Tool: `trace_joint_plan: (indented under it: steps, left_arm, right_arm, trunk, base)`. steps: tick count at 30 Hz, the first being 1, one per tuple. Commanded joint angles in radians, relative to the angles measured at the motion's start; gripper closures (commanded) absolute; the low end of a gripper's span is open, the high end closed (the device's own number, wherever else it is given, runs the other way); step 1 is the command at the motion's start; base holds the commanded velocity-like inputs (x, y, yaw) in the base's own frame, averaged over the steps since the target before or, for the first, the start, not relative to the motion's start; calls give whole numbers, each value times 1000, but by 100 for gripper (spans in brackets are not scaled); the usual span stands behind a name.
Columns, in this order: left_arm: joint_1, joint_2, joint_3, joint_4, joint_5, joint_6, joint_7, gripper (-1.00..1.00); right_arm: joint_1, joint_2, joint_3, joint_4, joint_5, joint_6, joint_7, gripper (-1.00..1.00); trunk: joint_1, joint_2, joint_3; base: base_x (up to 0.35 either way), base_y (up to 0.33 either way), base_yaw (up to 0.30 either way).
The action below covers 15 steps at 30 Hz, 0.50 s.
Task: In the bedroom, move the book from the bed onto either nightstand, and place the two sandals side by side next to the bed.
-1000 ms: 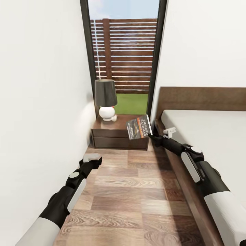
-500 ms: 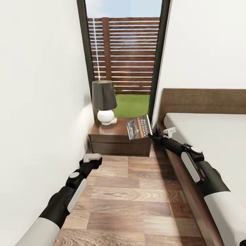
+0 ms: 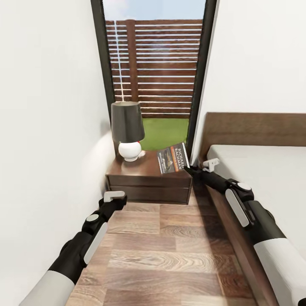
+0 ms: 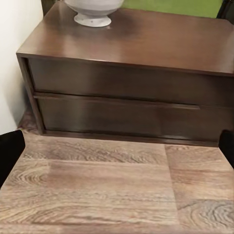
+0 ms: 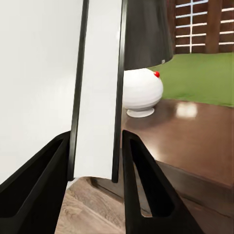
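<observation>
My right gripper [image 3: 188, 168] is shut on the book [image 3: 173, 158], holding it upright on edge in the air in front of the nightstand [image 3: 148, 178]. In the right wrist view the book [image 5: 100, 92] stands edge-on between the two black fingers [image 5: 146, 180], with the nightstand top [image 5: 195, 136] beyond it. The bed [image 3: 263, 178], dark wood with a pale mattress, lies to the right of that arm. My left gripper [image 3: 114, 196] hangs low over the wood floor before the nightstand [image 4: 131, 83], fingers [image 4: 9, 151] spread open and empty. No sandals are in view.
A lamp [image 3: 126, 129] with a black shade and round white base stands on the nightstand's back left. A white wall runs close along the left. A tall black-framed window [image 3: 153, 72] rises behind the nightstand. The plank floor [image 3: 165, 255] forms a narrow aisle between wall and bed.
The whole view has moved forward: nightstand, lamp and bed appear nearer and larger. The book stays held in the right gripper, now nearer the nightstand. The left arm keeps its pose.
</observation>
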Motion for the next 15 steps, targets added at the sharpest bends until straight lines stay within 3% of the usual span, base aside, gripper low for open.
trace_joint_plan:
  steps: [1, 15]
  left_arm:
    - [-1, 1, -4, -2, 10, 3, 10, -100]
    - [-1, 1, -4, -1, 10, 2, 10, -100]
  right_arm:
    - [-1, -1, 1, -1, -14, 9, -2, 100]
    - [-1, -1, 1, 1, -14, 13, -1, 100]
  trunk:
    - [0, 0, -1]
    - [0, 0, -1]
  base:
    - [330, 0, 0]
    - [330, 0, 0]
